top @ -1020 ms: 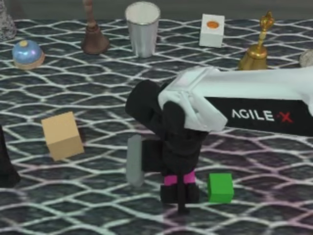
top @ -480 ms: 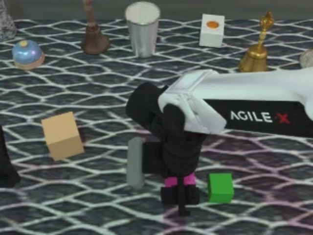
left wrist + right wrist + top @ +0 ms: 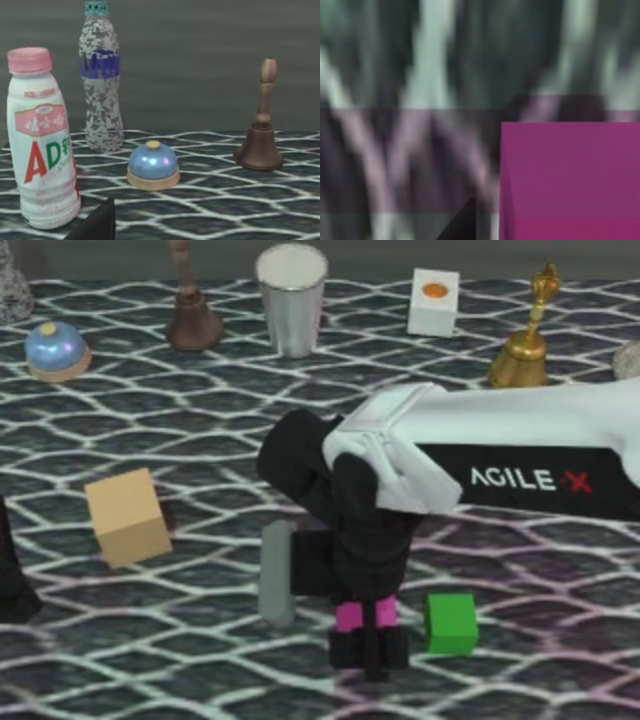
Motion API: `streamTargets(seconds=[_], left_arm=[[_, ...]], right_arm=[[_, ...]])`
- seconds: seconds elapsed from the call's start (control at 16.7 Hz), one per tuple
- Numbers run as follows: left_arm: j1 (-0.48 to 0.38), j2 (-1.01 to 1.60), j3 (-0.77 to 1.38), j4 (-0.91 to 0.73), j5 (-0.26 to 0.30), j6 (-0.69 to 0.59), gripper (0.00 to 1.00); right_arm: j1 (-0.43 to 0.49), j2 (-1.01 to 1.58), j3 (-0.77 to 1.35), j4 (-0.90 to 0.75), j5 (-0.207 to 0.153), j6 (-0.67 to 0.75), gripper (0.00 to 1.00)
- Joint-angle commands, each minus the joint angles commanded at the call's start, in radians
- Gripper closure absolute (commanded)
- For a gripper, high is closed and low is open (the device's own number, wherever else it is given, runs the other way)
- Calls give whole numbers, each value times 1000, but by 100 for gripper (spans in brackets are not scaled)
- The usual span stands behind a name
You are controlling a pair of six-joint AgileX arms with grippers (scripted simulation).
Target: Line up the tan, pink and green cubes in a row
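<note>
Although the right arm hides most of it, the pink cube [image 3: 364, 614] shows as a magenta band near the front edge of the surface [image 3: 200, 440], a little right of centre, with the green cube [image 3: 450, 623] just beside it on the right, apart by a narrow gap. The right gripper [image 3: 367, 645] stands over the pink cube with its dark fingers down on either side; whether the jaws are pressing the cube's faces or merely straddle it, I cannot tell. The right wrist view shows one flat magenta face [image 3: 570, 180] close up against the patterned surface, and not where the fingers touch.

I judge the cube rigid, light and matte, so it should neither crush nor slip easily; opposite flat faces, taken squarely and near mid-height, look like the sound hold, since a corner grip could twist it.

The tan cube [image 3: 128, 517] sits well apart to the left, turned at an angle to the other two, so it has yet to join the row. It is the largest and would need wider jaws.

The left gripper [image 3: 97, 222] is parked at the far left, only a dark fingertip showing. Beyond lie a blue call bell [image 3: 56, 348], a brown handbell [image 3: 191, 312], a metal cup [image 3: 291, 297], a white block with an orange dot [image 3: 434, 302] and a gold bell [image 3: 527, 340].
</note>
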Motion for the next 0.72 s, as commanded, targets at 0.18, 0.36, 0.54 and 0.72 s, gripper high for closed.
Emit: streamTargets(seconds=[0.18,0.36,0.54,0.72], left_arm=[[0,0,0,0,0,0,0],[0,0,0,0,0,0,0],[0,0,0,0,0,0,0],[0,0,0,0,0,0,0]], right_arm=[[0,0,0,0,0,0,0],[0,0,0,0,0,0,0],[-1,-1,0,0,0,0,0],[-1,-11,32,-42,0,0,0]])
